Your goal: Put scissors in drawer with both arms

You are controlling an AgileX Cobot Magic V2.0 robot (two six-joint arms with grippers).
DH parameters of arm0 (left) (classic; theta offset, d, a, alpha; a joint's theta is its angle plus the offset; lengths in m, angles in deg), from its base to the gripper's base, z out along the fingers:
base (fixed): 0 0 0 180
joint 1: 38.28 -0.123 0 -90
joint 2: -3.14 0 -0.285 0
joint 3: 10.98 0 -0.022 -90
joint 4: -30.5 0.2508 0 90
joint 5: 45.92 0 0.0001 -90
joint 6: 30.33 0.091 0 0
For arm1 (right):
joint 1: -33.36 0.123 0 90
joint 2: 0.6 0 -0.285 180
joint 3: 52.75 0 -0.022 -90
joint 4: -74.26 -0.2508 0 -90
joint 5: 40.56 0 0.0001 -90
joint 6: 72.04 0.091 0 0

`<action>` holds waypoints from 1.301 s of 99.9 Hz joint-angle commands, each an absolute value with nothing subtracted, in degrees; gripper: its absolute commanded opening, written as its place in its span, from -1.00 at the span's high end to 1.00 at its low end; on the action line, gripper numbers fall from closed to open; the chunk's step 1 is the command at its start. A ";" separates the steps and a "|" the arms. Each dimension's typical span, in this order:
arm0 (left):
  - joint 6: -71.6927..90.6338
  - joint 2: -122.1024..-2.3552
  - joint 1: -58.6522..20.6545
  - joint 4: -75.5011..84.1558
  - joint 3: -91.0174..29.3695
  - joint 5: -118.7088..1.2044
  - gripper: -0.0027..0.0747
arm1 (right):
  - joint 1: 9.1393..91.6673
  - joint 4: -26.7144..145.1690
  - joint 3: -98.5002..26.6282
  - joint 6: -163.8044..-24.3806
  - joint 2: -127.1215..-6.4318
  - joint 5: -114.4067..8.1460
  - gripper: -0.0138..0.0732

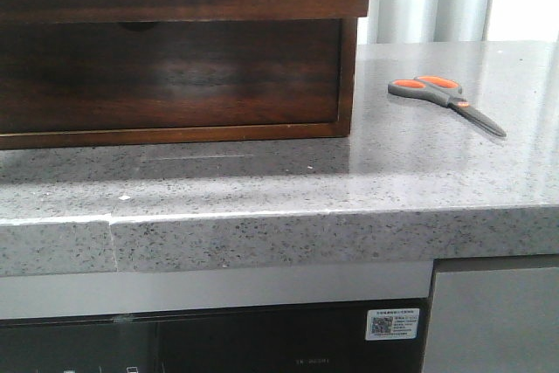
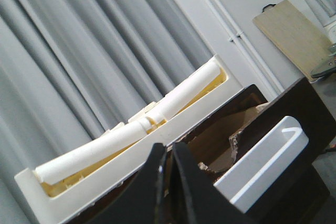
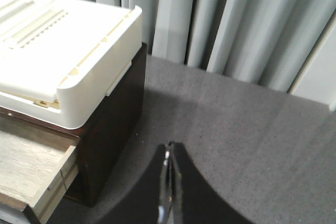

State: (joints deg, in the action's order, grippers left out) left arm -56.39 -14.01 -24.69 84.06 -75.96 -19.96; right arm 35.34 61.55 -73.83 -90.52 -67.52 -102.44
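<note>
Grey-handled, orange-looped small scissors (image 1: 441, 98) lying flat on speckled table (image 1: 262, 189), right of dark wooden drawer (image 1: 166, 72), blades pointing right; nearer right gripper (image 3: 169, 153), both jaws closed, empty.

I see a glossy dark wooden drawer (image 1: 166, 72), a polished speckled stone counter (image 1: 288, 189), and scissors (image 1: 444, 99) with matt plastic handles.

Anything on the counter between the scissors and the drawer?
Nothing visible does. The scissors lie to the right of the drawer, with only bare counter between them.
</note>
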 commanded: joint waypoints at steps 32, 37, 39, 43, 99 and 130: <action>-71.37 -13.57 -24.13 80.78 -79.47 -20.48 0.98 | 35.20 60.78 -42.48 -93.52 -37.83 -83.20 0.83; -72.26 -13.57 -24.13 79.22 -80.15 -20.18 0.98 | 35.20 60.78 -38.21 -93.52 -33.98 -82.12 0.83; -72.56 -13.57 -24.13 78.35 -80.27 -20.08 0.98 | 35.20 60.78 -36.43 -93.52 -32.31 -81.97 0.83; -72.68 -13.57 -24.13 76.63 -80.55 -20.08 0.98 | 35.20 60.78 -33.60 -93.52 -29.52 -81.34 0.83; -72.68 -13.57 -24.13 73.50 -81.66 -27.20 0.98 | 34.99 60.43 -6.16 -93.40 -6.29 -77.53 0.83; -72.68 -13.57 -24.13 73.50 -82.36 -28.28 0.98 | 34.99 58.89 13.08 -93.31 -6.29 -49.57 0.83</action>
